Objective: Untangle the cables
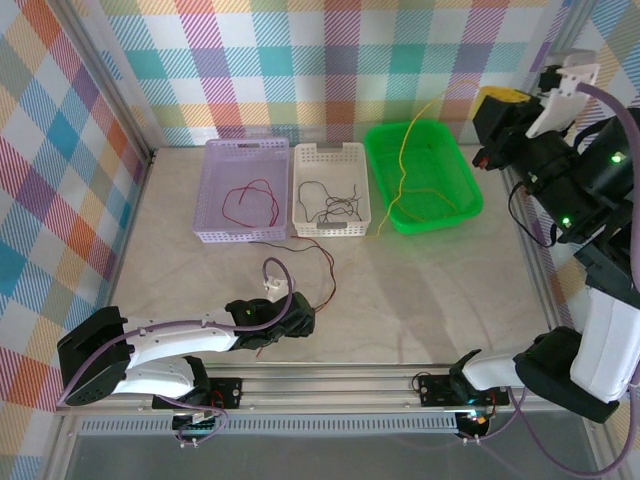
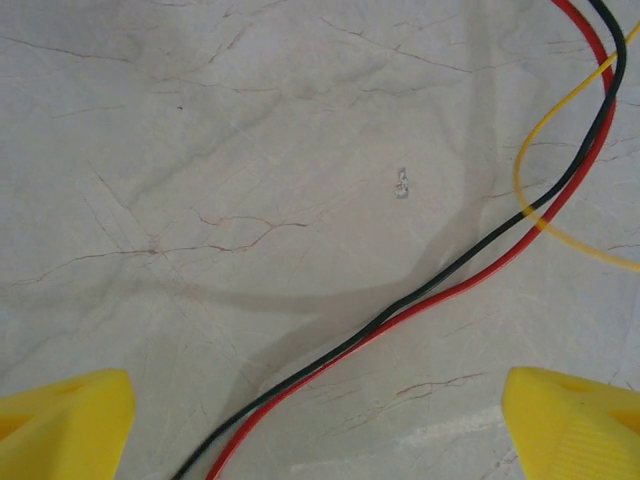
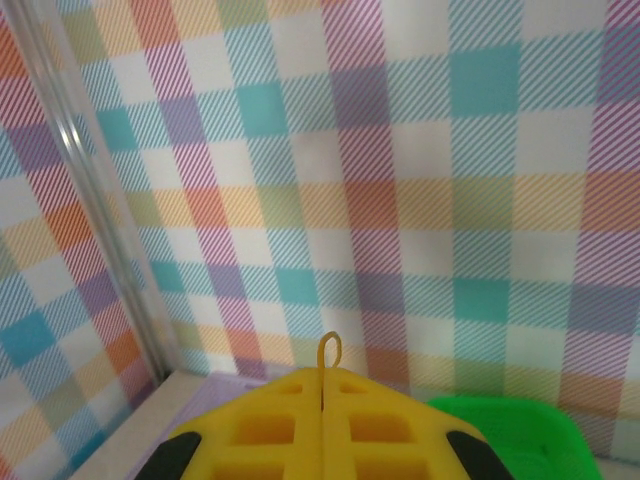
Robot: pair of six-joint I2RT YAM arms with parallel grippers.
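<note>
My left gripper (image 2: 320, 440) is open, low over the table, its yellow fingertips (image 2: 60, 425) far apart. A red cable (image 2: 480, 275) and a black cable (image 2: 470, 258), twisted together, run between them on the marble. A yellow cable (image 2: 530, 210) crosses them at the upper right. In the top view the left gripper (image 1: 305, 322) sits at the near end of the red cable (image 1: 330, 275). My right gripper (image 1: 484, 98) is raised at the far right, shut on a yellow cable (image 1: 399, 160) that hangs into the green basket (image 1: 470, 185). A small loop of the yellow cable (image 3: 329, 350) sticks out of the shut right gripper (image 3: 323, 385).
A lilac tray (image 1: 215, 150) holds a red cable (image 1: 250, 200). A white tray (image 1: 345, 152) beside it holds several black cables (image 1: 335, 205). Checked walls close in the table on the left, back and right.
</note>
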